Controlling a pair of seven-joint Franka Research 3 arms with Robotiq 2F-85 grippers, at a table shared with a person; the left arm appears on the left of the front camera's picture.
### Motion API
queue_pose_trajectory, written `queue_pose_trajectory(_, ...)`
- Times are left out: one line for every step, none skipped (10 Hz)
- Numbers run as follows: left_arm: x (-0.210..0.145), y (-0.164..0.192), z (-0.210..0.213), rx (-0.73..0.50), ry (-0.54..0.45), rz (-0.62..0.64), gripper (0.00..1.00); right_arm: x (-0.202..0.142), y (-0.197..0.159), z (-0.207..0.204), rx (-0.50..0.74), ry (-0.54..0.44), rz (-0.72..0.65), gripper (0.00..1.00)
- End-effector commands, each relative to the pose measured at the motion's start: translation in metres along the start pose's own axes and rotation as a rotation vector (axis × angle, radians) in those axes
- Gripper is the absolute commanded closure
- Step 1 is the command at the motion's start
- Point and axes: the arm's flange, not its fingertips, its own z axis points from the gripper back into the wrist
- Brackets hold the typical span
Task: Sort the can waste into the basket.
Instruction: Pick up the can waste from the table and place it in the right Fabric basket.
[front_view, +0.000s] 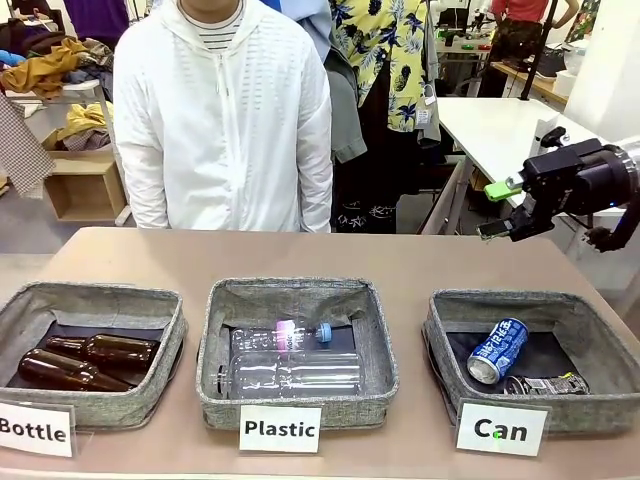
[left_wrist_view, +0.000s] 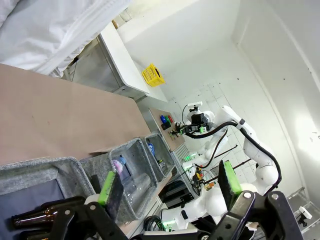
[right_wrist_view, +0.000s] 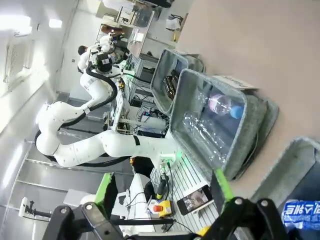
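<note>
The blue can (front_view: 497, 350) lies tilted in the grey basket (front_view: 530, 301) carded "Can" (front_view: 500, 428) at the front right. Beside it, near the basket's front wall, lies the dark dented can (front_view: 545, 383). My right gripper (front_view: 496, 211) hangs open and empty above the table's right edge, behind and above that basket. In the right wrist view its green-padded fingers (right_wrist_view: 107, 187) stand apart, with the blue can (right_wrist_view: 302, 222) and the basket's rim (right_wrist_view: 295, 150) at the lower right. My left gripper (left_wrist_view: 170, 182) is open with nothing between its pads, out to the left of the bottle bin.
The middle bin (front_view: 297, 298) carded "Plastic" holds clear bottles (front_view: 290, 375). The left bin (front_view: 95, 297) carded "Bottle" holds two brown glass bottles (front_view: 105, 350). A person in a white jacket (front_view: 222, 110) stands at the far side. Bare table lies behind the bins.
</note>
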Motion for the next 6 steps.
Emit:
queue_pose_trajectory(-0.0008,-0.0015,-0.0014,-0.007,-0.014,-0.008,0.00,0.0004,-0.0012,0.0042,-0.008,-0.008,0.022,0.00)
queue_pose_trajectory(-0.0008,-0.0015,-0.0014,-0.007,-0.014,-0.008,0.00,0.0004,-0.0012,0.0042,-0.008,-0.008,0.022,0.00)
queue_pose_trajectory(-0.0008,-0.0015,-0.0014,-0.007,-0.014,-0.008,0.00,0.0004,-0.0012,0.0042,-0.008,-0.008,0.022,0.00)
queue_pose_trajectory(-0.0008,-0.0015,-0.0014,-0.007,-0.014,-0.008,0.00,0.0004,-0.0012,0.0042,-0.008,-0.008,0.022,0.00)
queue_pose_trajectory(-0.0008,-0.0015,-0.0014,-0.007,-0.014,-0.008,0.00,0.0004,-0.0012,0.0042,-0.008,-0.008,0.022,0.00)
queue_pose_trajectory(-0.0008,-0.0015,-0.0014,-0.007,-0.014,-0.008,0.00,0.0004,-0.0012,0.0042,-0.008,-0.008,0.022,0.00)
